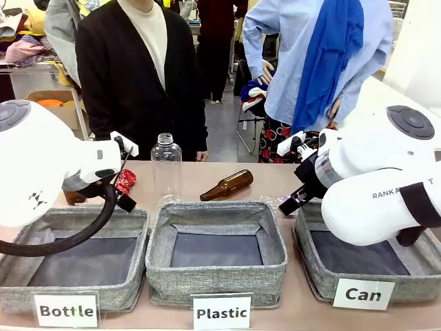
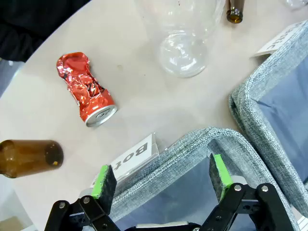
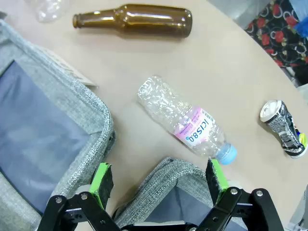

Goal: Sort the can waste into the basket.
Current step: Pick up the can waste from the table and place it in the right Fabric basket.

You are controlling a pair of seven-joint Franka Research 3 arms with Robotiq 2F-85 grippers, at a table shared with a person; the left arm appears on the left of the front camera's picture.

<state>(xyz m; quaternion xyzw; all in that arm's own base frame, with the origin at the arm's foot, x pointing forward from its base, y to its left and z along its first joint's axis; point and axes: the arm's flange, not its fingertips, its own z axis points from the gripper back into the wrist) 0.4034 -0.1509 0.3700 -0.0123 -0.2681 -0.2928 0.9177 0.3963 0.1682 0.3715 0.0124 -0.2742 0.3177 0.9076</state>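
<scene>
Left wrist view: crushed red metal can (image 2: 86, 91) lies on the table (image 2: 159, 113), beyond the left gripper (image 2: 160, 169), whose fingers are wide apart. Reach over it, pinch its squashed middle, then carry it to the grey cloth basket marked Can (image 1: 413, 286).

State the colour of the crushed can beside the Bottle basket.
The crushed can is red with a silver end; the left wrist view shows it best.

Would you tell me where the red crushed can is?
In the left wrist view, the red can lies past the left-hand Bottle basket, between a brown bottle and a clear bottle.
</scene>
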